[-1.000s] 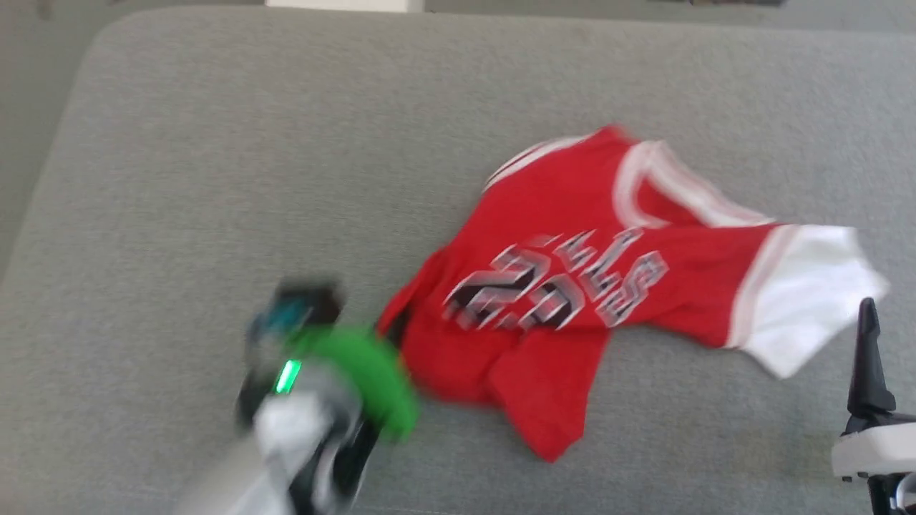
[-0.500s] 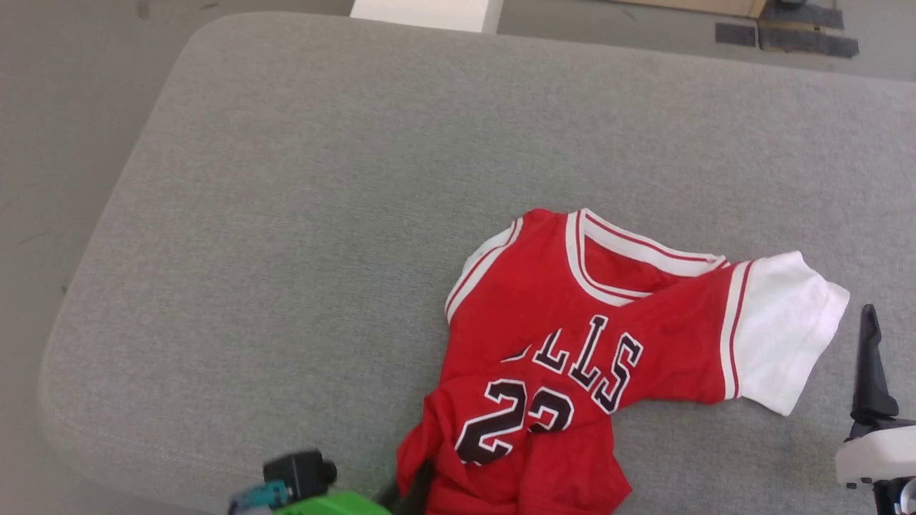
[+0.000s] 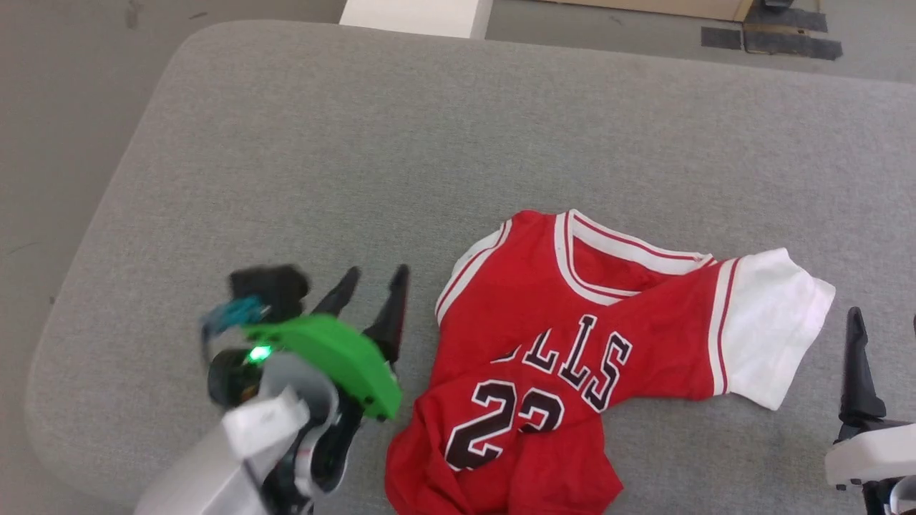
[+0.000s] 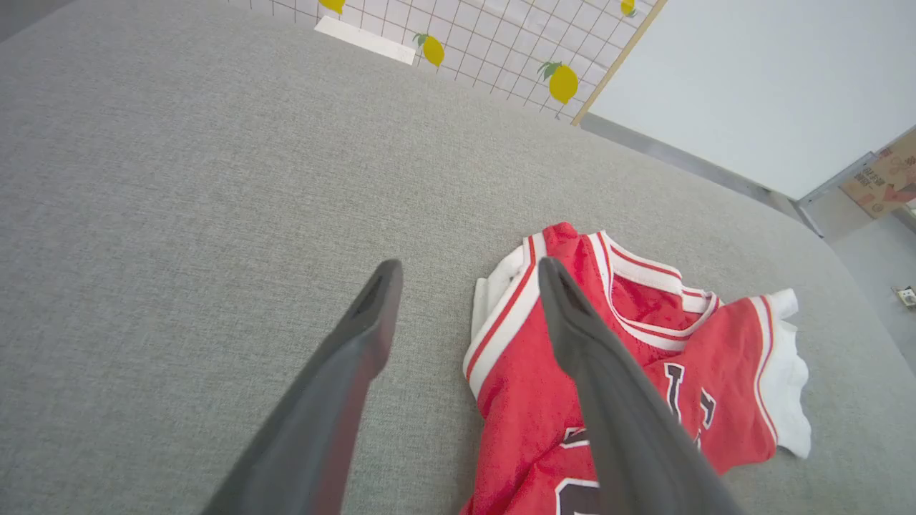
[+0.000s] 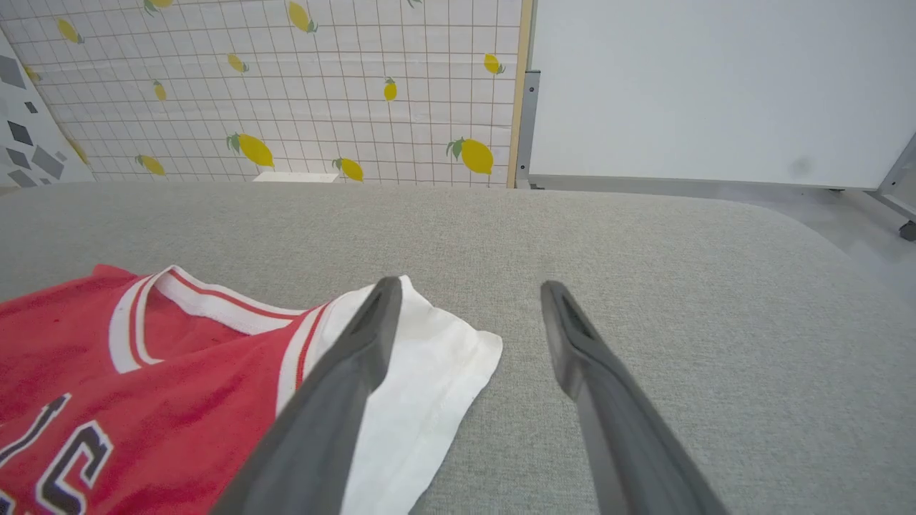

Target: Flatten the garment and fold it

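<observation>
The garment [image 3: 544,315], a red jersey shirt with black number 23, lies crumpled on the grey cushion. Its collar points to the far side and its lower part is bunched and folded over near the front edge. One white sleeve [image 3: 773,322] is spread out to the right; the other is tucked under, a white bit [image 4: 494,286] showing. My left gripper [image 3: 378,270] is open just left of the garment's [image 4: 723,357] shoulder, holding nothing. My right gripper [image 3: 884,318] stands open beside the white sleeve [image 5: 422,357], apart from the garment [image 5: 179,386].
The grey cushioned surface [image 3: 358,143] has rounded corners, and the floor drops off at its left and far sides. A white block [image 3: 415,11] stands beyond the far edge. A lemon-patterned wall [image 5: 286,86] rises behind.
My left gripper has risen from the bottom edge of the view, by the shirt's hem, to beside its left shoulder, open. The head camera has shifted too. The right gripper stays put.
</observation>
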